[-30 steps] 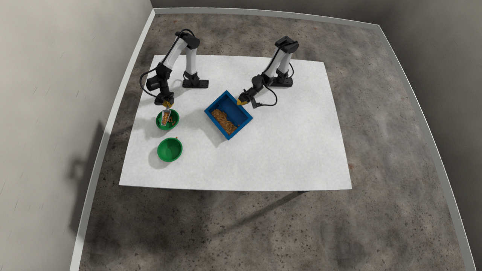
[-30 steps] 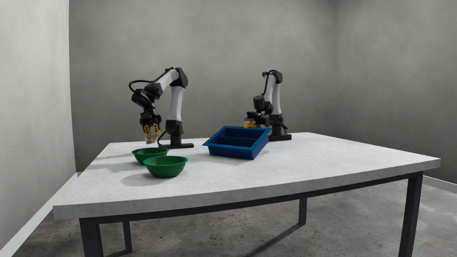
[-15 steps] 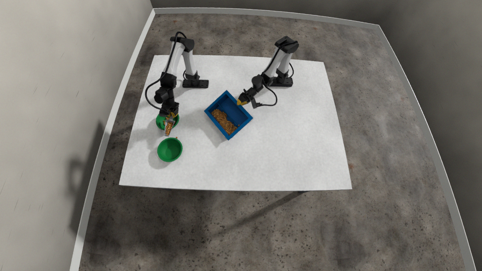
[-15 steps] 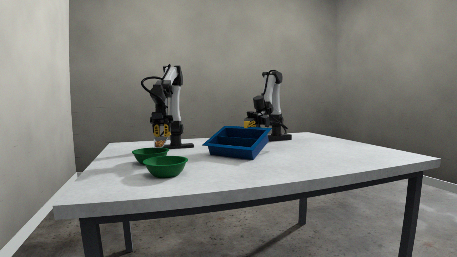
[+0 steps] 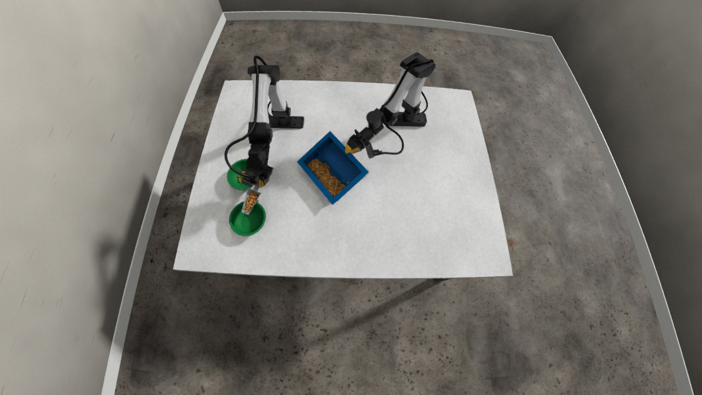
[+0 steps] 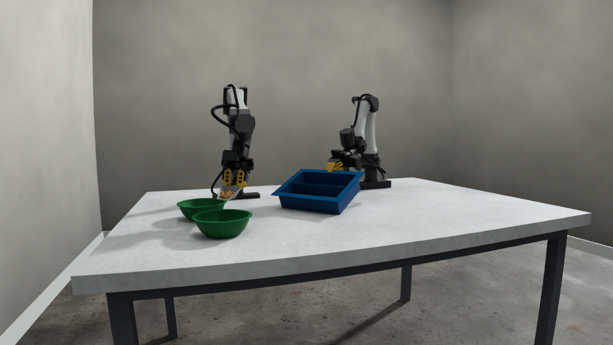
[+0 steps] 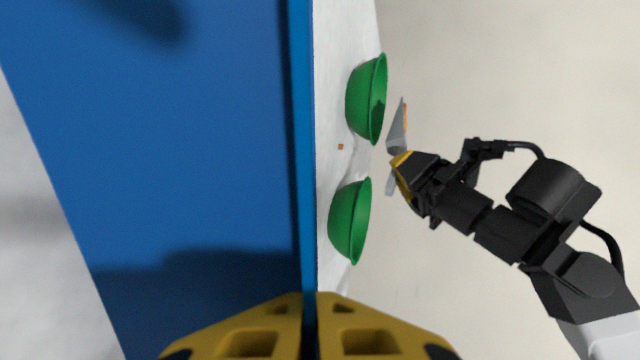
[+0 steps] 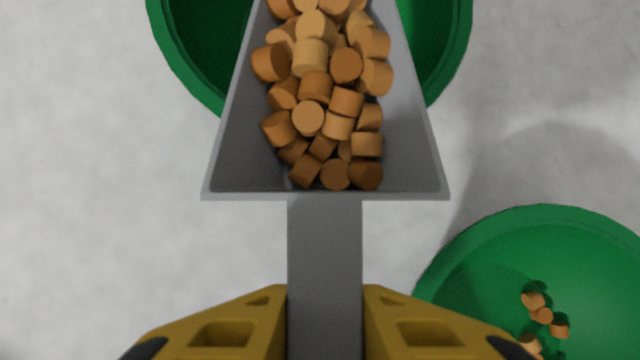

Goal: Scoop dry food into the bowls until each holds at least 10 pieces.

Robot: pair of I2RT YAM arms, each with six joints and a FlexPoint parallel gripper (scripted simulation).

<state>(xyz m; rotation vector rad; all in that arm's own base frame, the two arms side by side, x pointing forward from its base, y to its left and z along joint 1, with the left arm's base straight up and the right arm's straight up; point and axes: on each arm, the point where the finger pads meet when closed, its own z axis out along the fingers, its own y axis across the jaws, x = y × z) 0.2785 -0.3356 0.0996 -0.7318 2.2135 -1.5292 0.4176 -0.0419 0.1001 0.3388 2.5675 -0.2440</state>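
Cataloguing remotely: my right hand point(image 5: 259, 184) point(image 6: 234, 185) point(image 7: 392, 163) point(image 8: 324, 298) is pinching one loaded scoop point(image 5: 251, 201) point(image 6: 229, 190) point(image 7: 396, 136) point(image 8: 325, 240), tip overhanging one green bowl point(image 5: 255, 225) point(image 6: 221, 226) point(image 7: 359, 100) point(image 8: 175, 65); my left hand point(image 5: 348, 150) point(image 6: 329, 167) point(image 7: 311, 306), seemingly, is pinching the tilted blue box point(image 5: 350, 187) point(image 6: 308, 204) point(image 7: 200, 150).

Loaded scoop point(image 5: 250, 202) point(image 6: 229, 192) point(image 7: 397, 131) point(image 8: 325, 195) now at the farther-out bowl point(image 5: 247, 232) point(image 6: 221, 228) point(image 7: 367, 100) point(image 8: 172, 65) — past the first, piece-holding one
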